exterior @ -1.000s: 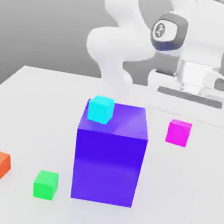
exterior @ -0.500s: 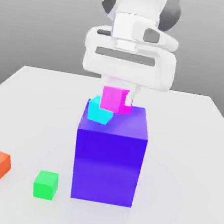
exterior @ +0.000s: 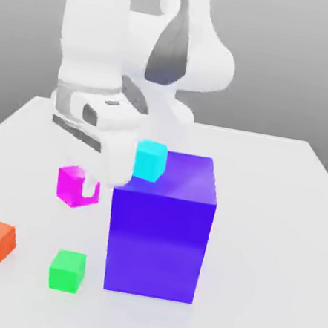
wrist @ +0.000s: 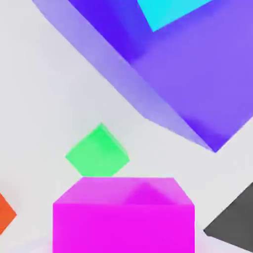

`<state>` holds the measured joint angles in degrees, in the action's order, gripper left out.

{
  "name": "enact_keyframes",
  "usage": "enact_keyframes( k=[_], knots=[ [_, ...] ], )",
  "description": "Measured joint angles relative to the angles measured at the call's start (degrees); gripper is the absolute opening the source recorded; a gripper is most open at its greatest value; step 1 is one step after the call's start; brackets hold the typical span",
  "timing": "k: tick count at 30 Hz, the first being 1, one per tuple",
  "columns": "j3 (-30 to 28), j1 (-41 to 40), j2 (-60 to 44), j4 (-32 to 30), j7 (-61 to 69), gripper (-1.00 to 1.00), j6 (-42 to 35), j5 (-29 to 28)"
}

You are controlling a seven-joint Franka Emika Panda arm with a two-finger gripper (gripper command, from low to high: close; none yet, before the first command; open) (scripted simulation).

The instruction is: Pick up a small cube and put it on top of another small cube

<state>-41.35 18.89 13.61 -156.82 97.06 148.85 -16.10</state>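
Carrying the small magenta cube [exterior: 77, 186] clamped between its fingers, the gripper [exterior: 87, 184] hangs above the white counter [exterior: 278, 216], with the green cube [exterior: 67, 270] below and ahead as a likely stacking base, and the blue-violet block [exterior: 159, 230] alongside.

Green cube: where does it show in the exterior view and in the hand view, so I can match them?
Exterior view: green cube on the table, low at that view's left, beside the blue-violet block.
Hand view: just beyond the magenta cube.
Shared landmark: the blue-violet block.
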Motion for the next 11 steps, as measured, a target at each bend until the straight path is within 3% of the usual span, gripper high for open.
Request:
enact_keyframes(
  k=[3, 7, 8, 11],
  knots=[
    [-1.73, 2.53, -9.03, 0.31, 7.03, -1.00, 4.54, 9.73],
    [8.38, -3.33, -21.07, 1.10, 21.18, -1.00, 12.75, 29.45],
    [10.44, -4.79, -22.85, 1.31, 23.48, 1.00, 13.98, 32.61],
    [10.44, -4.81, -22.85, 1.31, 23.48, 1.00, 13.98, 32.61]
  ],
)
